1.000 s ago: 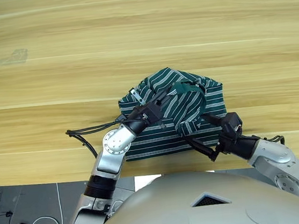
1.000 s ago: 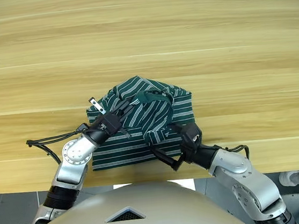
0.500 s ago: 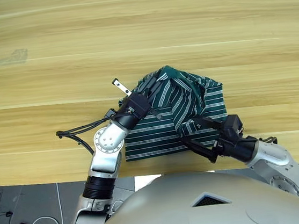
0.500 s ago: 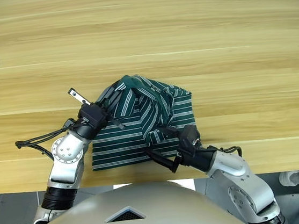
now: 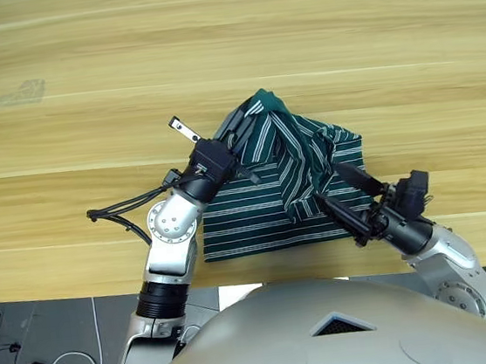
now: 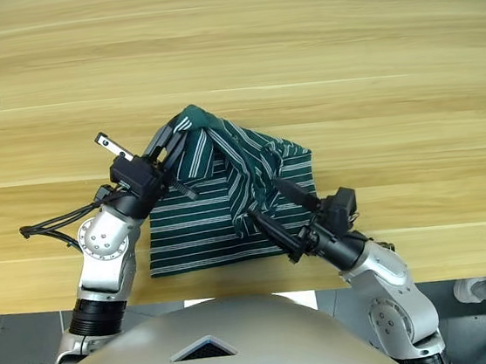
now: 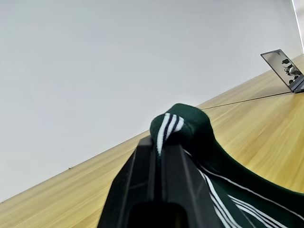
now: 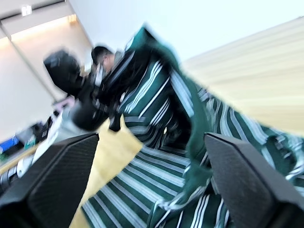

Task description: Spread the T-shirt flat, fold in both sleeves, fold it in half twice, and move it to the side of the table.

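Above table (image 5: pixel 210 45), left hand (image 5: pixel 238 127) pinches T-shirt (image 5: pixel 256 220) aloft.

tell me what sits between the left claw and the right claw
A raised fold of the T-shirt: the left claw pinches its peak, and cloth slopes down to the open right claw. Shown in the left eye view.

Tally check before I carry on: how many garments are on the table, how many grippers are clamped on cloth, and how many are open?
T-shirt, green with white stripes, on the table: 1
Gripper shut on the shirt, the left gripper: 1
Gripper open, the right gripper: 1
Total: 3
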Action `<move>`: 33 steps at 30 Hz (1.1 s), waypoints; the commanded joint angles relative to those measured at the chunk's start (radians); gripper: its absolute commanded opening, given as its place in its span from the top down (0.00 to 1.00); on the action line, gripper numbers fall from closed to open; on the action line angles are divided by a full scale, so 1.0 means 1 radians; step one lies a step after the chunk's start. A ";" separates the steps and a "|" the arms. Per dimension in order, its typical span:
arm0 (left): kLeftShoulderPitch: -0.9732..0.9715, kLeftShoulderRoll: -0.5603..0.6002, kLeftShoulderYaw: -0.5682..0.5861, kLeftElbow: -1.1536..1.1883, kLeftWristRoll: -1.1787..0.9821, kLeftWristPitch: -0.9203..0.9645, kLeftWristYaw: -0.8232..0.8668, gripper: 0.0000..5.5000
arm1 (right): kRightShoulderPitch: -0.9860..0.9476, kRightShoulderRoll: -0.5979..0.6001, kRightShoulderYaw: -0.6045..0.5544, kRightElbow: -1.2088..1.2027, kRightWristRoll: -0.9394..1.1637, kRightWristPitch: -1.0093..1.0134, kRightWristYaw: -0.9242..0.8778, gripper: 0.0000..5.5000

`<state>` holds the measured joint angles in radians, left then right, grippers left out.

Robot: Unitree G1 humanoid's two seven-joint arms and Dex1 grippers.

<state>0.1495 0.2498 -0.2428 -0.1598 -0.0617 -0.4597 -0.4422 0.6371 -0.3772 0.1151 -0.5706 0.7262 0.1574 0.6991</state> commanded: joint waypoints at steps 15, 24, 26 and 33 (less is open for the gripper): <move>0.003 -0.001 -0.017 -0.013 0.037 -0.026 0.000 1.00 | -0.068 0.078 0.064 0.116 -0.237 0.011 -0.162 0.25; 0.009 -0.001 -0.038 -0.030 0.066 -0.036 0.002 1.00 | -0.113 0.099 0.081 0.144 -0.295 0.021 -0.201 0.37; 0.010 -0.001 -0.046 -0.039 0.077 -0.036 0.004 1.00 | -0.120 0.103 0.087 0.152 -0.311 0.025 -0.211 0.44; 0.011 -0.005 -0.056 -0.066 0.084 -0.042 0.012 1.00 | -0.126 0.098 0.102 0.187 -0.353 0.047 -0.227 0.69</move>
<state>0.1563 0.2454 -0.2969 -0.2033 0.0173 -0.4993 -0.4398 0.5155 -0.2767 0.2100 -0.4007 0.3876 0.1842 0.4823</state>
